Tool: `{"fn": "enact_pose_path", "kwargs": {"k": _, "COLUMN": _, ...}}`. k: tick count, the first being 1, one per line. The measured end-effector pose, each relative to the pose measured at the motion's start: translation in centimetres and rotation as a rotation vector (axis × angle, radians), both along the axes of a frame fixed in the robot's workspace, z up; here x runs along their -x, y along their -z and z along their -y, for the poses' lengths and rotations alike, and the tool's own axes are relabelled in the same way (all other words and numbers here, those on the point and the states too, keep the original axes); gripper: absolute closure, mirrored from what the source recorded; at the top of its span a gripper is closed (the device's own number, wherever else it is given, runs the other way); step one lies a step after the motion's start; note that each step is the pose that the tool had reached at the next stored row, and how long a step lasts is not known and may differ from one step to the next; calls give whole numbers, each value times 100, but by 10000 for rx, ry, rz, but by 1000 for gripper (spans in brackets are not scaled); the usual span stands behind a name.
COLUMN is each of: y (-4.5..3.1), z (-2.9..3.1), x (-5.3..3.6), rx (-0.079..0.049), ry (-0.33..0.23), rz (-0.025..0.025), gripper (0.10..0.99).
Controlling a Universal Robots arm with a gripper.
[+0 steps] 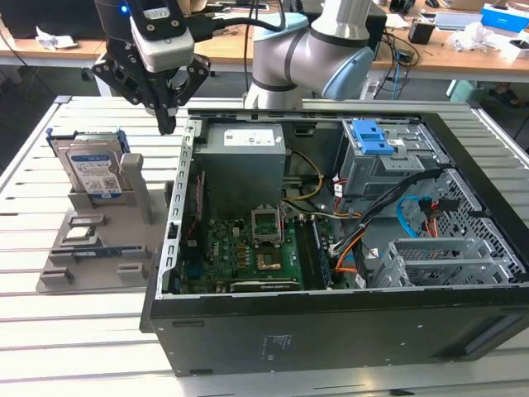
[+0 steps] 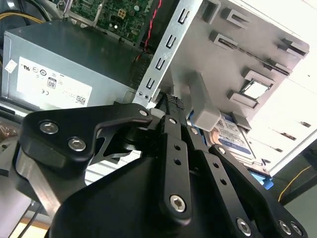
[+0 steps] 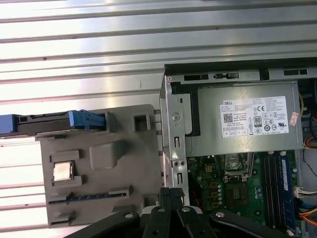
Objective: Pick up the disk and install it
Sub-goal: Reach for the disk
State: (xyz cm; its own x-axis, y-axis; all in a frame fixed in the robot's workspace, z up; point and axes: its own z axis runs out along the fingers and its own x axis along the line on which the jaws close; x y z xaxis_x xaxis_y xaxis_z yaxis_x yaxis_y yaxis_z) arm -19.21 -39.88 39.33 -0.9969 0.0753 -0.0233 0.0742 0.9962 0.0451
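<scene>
The disk [image 1: 93, 170] stands upright in a slot of the grey holder [image 1: 136, 248] at the exterior view's left, its blue-and-white label facing the camera and blue rails on its sides. In the first wrist view the disk [image 3: 49, 122] shows edge-on; in the second wrist view the disk [image 2: 234, 135] lies partly behind the holder's post. My gripper [image 1: 167, 124] hangs above the gap between the holder and the computer case, to the right of the disk and apart from it. Its fingers [image 3: 171, 194] are pressed together, shut, with nothing between them.
The open computer case [image 1: 463, 132] lies to the exterior view's right, with a grey power supply [image 1: 245, 153], motherboard [image 1: 248, 248] and a drive bay with a blue latch [image 1: 370, 136]. The holder also carries a small silver processor chip [image 3: 63, 171]. A slatted metal table [image 1: 33, 149] lies beneath.
</scene>
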Motion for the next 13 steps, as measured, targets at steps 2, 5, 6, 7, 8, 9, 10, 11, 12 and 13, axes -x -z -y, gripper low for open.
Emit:
{"fn": "enact_pose_path", "kwargs": {"k": 2, "y": 0, "z": 0, "x": 21, "rx": 0, "ry": 0, "rz": 1, "gripper": 980}}
{"fn": "enact_pose_path", "kwargs": {"k": 5, "y": 0, "z": 0, "x": 68, "rx": 0, "ry": 0, "rz": 1, "gripper": 980}}
{"fn": "enact_pose_path", "kwargs": {"k": 6, "y": 0, "z": 0, "x": 78, "rx": 1, "ry": 1, "rz": 0, "gripper": 980}}
{"fn": "enact_pose_path", "kwargs": {"k": 7, "y": 0, "z": 0, "x": 87, "rx": 0, "ry": -1, "rz": 1, "gripper": 980}}
{"fn": "enact_pose_path", "kwargs": {"k": 8, "y": 0, "z": 0, "x": 98, "rx": 0, "ry": -1, "rz": 0, "gripper": 980}}
{"fn": "enact_pose_path", "kwargs": {"k": 9, "y": 0, "z": 0, "x": 111, "rx": 0, "ry": -1, "rz": 0, "gripper": 980}}
{"fn": "enact_pose_path", "kwargs": {"k": 10, "y": 0, "z": 0, "x": 134, "rx": 0, "ry": -1, "rz": 1, "gripper": 980}}
{"fn": "enact_pose_path", "kwargs": {"k": 11, "y": 0, "z": 0, "x": 160, "rx": 0, "ry": -1, "rz": 1, "gripper": 980}}
{"fn": "enact_pose_path", "kwargs": {"k": 12, "y": 0, "z": 0, "x": 175, "rx": -1, "ry": 0, "rz": 1, "gripper": 980}}
{"fn": "enact_pose_path", "kwargs": {"k": 13, "y": 0, "z": 0, "x": 193, "rx": -1, "ry": 0, "rz": 0, "gripper": 980}}
